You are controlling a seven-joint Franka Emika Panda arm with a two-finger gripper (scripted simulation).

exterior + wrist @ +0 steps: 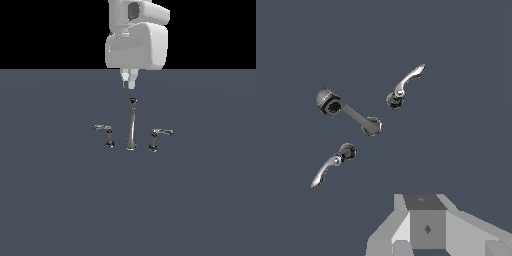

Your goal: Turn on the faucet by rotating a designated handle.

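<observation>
The chrome faucet has a tall thin spout (131, 125) between two short lever handles. The designated handle (153, 141) stands on the exterior view's right, its flat lever jutting right. The twin handle (109, 139) stands on the left, its lever jutting left. My gripper (129, 82) hangs above and slightly behind the spout's tip, fingers together, holding nothing and touching nothing. In the wrist view the spout (353, 115) lies between the handle (336, 160) and its twin (400, 91). My gripper (425, 234) sits at the frame's edge, well away from them.
The faucet stands on a flat dark blue-grey floor (60, 200) that fills the scene. The white arm body (136, 47) rises above the gripper against a black background. Nothing else stands on the floor.
</observation>
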